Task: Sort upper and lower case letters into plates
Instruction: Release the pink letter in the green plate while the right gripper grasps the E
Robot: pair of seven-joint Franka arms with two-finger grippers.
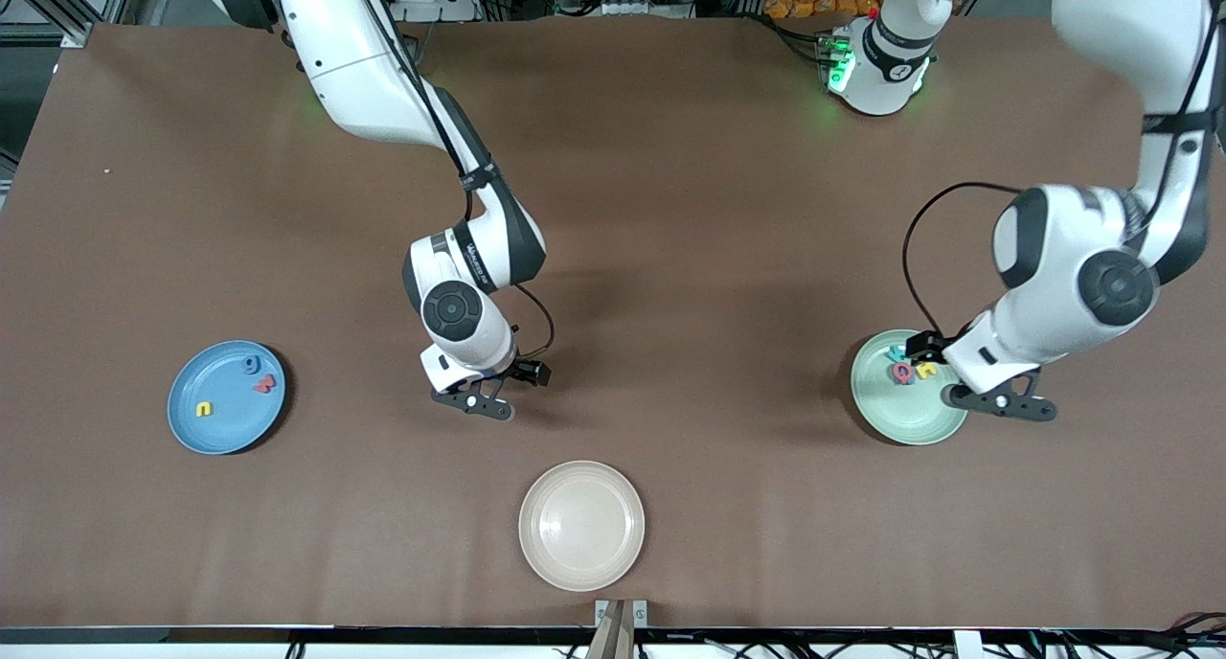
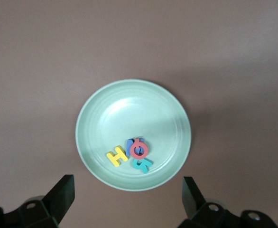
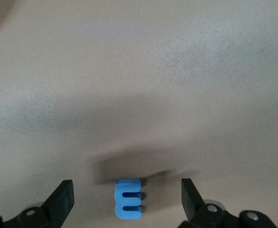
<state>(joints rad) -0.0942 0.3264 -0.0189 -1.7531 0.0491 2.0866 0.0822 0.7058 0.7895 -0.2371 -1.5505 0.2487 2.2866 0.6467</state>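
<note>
My right gripper [image 1: 476,402] is open, low over the bare table between the sky blue plate [image 1: 192,429] and the cream plate. In the right wrist view a blue letter m [image 3: 128,199] lies on the table between its fingers [image 3: 60,202], untouched; the hand hides it in the front view. The blue plate holds a blue letter [image 1: 252,363], a red one [image 1: 263,384] and a yellow one [image 1: 203,409]. My left gripper [image 1: 1003,401] is open and empty over the mint green plate's [image 1: 910,424] rim. That plate [image 2: 129,107] holds a yellow H [image 2: 116,156], a red Q [image 2: 139,150], a teal R [image 2: 143,164] and a blue letter [image 2: 130,142] partly under the Q.
A cream-beige plate [image 1: 581,525] lies empty near the table's front edge, nearer the front camera than my right gripper. The brown table top [image 1: 709,257] spreads wide around the plates.
</note>
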